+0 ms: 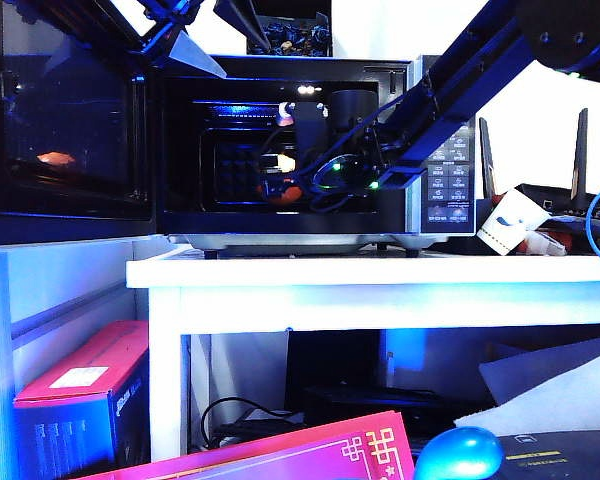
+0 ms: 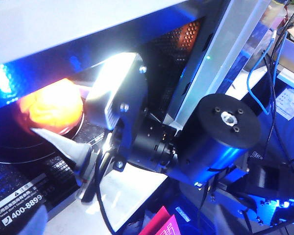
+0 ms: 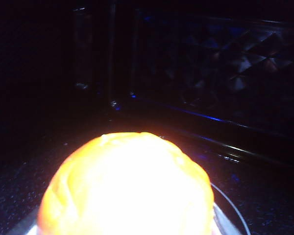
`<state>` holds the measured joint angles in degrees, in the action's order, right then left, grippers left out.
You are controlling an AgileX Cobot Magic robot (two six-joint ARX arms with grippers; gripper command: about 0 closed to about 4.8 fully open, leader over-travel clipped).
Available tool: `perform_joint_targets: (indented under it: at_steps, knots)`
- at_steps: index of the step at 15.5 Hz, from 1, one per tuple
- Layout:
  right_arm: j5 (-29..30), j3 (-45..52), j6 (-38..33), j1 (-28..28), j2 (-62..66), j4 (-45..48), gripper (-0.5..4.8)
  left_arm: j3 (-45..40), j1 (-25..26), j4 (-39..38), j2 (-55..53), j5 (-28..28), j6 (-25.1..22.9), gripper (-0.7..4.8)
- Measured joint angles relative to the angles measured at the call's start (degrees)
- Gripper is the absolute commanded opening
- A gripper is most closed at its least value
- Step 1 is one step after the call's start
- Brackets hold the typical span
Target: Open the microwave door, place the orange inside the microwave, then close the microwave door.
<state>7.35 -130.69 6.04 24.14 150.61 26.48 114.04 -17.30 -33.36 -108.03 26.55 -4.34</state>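
The right wrist view shows the small round bright orange [image 3: 130,188] filling the right gripper [image 3: 127,230], jaws grasping it inside the boxy black microwave [image 1: 310,70]. The left gripper [image 2: 49,156] hovers released beside. A white table [image 1: 380,275] carries the oven.

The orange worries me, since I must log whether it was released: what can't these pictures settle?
- Orange: right wrist view, glare whitens it and the frame edge cuts off its underside.
- Right gripper: left wrist view, contact with the orange is unclear.
- Left gripper: exterior view, cropped by the top edge.
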Motion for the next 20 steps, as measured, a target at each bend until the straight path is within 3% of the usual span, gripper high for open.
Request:
perform_joint_targets:
  at_steps: [11,12,13,14,20]
  knots:
    - [0.22,-10.49,-0.15,0.0,5.86,-5.57,1.98,0.04,0.0,-0.35,0.02,0.24,-0.17,4.79]
    - [0.24,-10.54,-0.15,0.0,6.03,-5.46,2.35,0.07,0.0,-0.37,0.02,0.24,-0.17,4.79]
    - [0.22,-10.75,-0.15,0.0,6.27,-5.46,3.85,0.07,0.0,-0.46,0.02,0.22,-0.2,4.79]
    - [0.22,-10.75,-0.13,0.0,6.29,-5.57,4.79,0.07,0.0,-0.46,0.02,0.24,-0.2,4.79]
    - [1.42,-10.8,-0.04,0.02,6.27,-6.64,4.79,0.04,0.07,-0.52,0.02,-0.11,-0.22,4.79]
